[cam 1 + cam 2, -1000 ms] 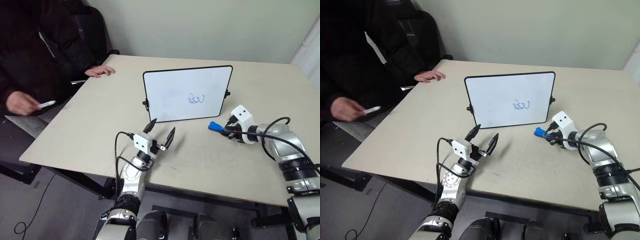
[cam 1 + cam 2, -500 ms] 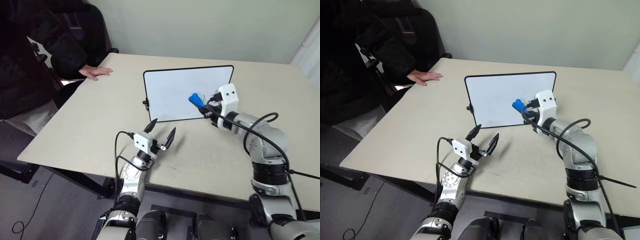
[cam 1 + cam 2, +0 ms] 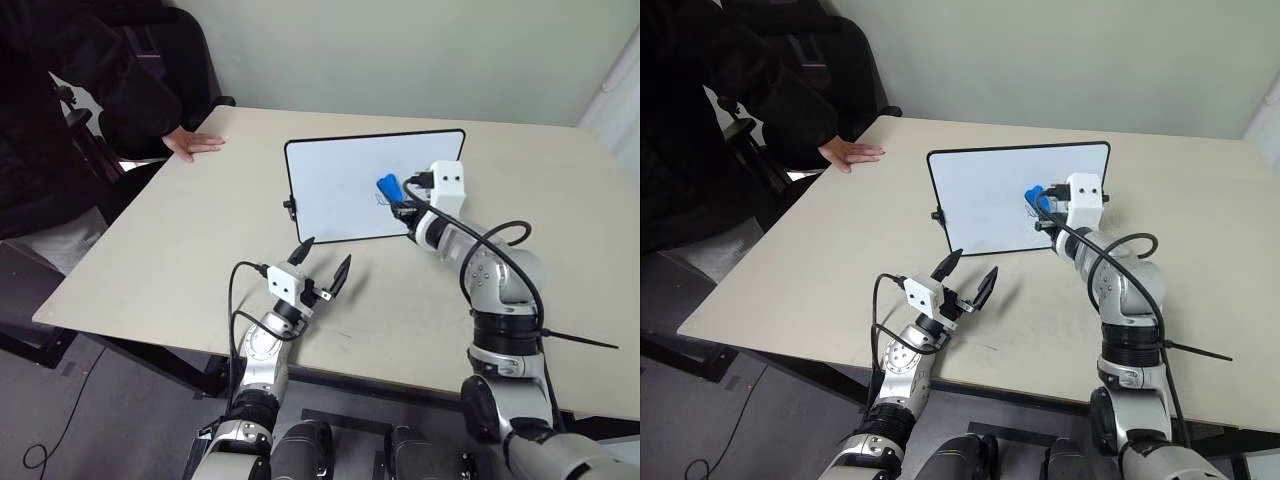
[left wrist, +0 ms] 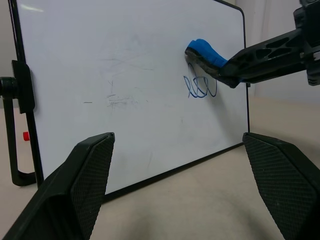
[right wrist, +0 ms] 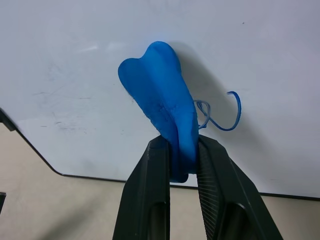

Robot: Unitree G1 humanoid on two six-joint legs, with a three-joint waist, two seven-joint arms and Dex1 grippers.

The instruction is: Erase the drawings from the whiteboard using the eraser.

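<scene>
In the left eye view the whiteboard (image 3: 375, 186) stands upright near the middle of the desk (image 3: 180, 250), slightly toward its far edge, its face turned to the robot. The right gripper (image 3: 398, 200) is clenched on the eraser (image 3: 389, 187), which it holds up against the board's face in the right half, just above the drawings (image 3: 382, 201). The left gripper (image 3: 324, 262) hovers over the desk, just in front of the board's left part, its two black fingers spread apart and grasping nothing. A person's hand (image 3: 192, 144) lies flat at the desk's far left corner. In the left wrist view the board fills the background, with the blue squiggle (image 4: 200, 86) in its right half and the eraser (image 4: 205, 53) pressed to the white surface just above it, gripped by the right gripper's black fingers (image 4: 260, 52). In the right wrist view the two fingers (image 5: 152, 195) pinch the lower end of the eraser (image 5: 162, 105), whose upper end lies against the board; part of the blue scribble (image 5: 220, 117) shows beside it.
</scene>
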